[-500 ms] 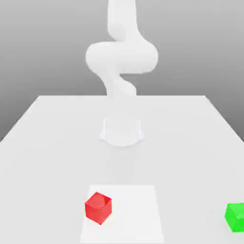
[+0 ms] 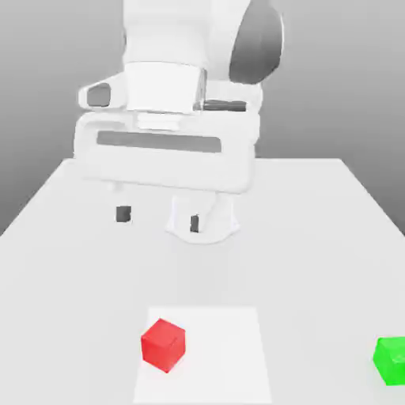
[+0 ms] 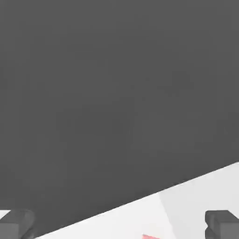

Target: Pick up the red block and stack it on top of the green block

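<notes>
The red block (image 2: 163,345) rests on a paler square patch (image 2: 229,364) near the front of the white table (image 2: 316,253). At the exterior view's right edge, the green block (image 2: 390,360) sits on the table, well apart from the red one. My gripper (image 2: 158,219) hangs open high above the table, behind and above the red block, with nothing between its dark fingertips (image 2: 123,213). In the hand view the gripper (image 3: 119,226) frames a pale table strip, and a sliver of the red block (image 3: 149,237) shows at the picture's edge.
My arm's white base (image 2: 217,229) stands at the table's middle, partly covered by the hand. The large white hand body (image 2: 166,150) spans the upper part of the exterior view. A grey backdrop lies beyond the table's far edge.
The arm has swung forward from its upright pose at the back. The hand now looms large over the table's middle. Both blocks stay where they were.
</notes>
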{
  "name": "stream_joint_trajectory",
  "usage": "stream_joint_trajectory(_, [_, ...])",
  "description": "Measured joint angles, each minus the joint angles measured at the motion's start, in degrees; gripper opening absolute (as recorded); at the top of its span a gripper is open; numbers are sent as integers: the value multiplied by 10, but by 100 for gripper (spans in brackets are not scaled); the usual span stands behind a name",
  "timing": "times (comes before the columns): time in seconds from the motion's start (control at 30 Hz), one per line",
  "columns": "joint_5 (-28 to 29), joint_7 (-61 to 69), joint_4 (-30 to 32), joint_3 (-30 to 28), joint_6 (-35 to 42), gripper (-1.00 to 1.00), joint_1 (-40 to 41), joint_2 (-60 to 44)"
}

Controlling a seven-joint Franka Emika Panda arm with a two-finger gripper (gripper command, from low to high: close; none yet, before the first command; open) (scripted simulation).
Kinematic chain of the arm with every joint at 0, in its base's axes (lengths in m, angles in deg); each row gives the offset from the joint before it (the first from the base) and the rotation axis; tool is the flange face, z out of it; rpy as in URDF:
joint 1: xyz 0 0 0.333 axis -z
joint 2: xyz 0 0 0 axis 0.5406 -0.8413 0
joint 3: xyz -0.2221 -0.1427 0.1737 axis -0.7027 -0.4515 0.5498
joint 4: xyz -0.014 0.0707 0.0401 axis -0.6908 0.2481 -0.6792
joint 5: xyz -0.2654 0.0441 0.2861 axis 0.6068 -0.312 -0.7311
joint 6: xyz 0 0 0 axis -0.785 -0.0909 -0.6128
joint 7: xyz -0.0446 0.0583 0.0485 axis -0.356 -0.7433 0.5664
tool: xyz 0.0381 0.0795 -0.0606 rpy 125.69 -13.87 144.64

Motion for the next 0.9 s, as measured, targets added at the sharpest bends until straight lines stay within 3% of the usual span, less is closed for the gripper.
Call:
stream_joint_trajectory(0.2, [-13,-47,50,-4,-64,0,17,-124])
stream_joint_trajectory(0.4, [-10,-58,42,-9,-164,0,14,-248])
stream_joint_trajectory(0.43, [-10,-58,40,-10,-174,-100,13,-260])
stream_joint_trajectory(0.67, [-8,-60,40,-9,-173,-100,14,-258])
stream_joint_trajectory(0.9, [-8,-43,37,18,-66,-100,-2,-157])
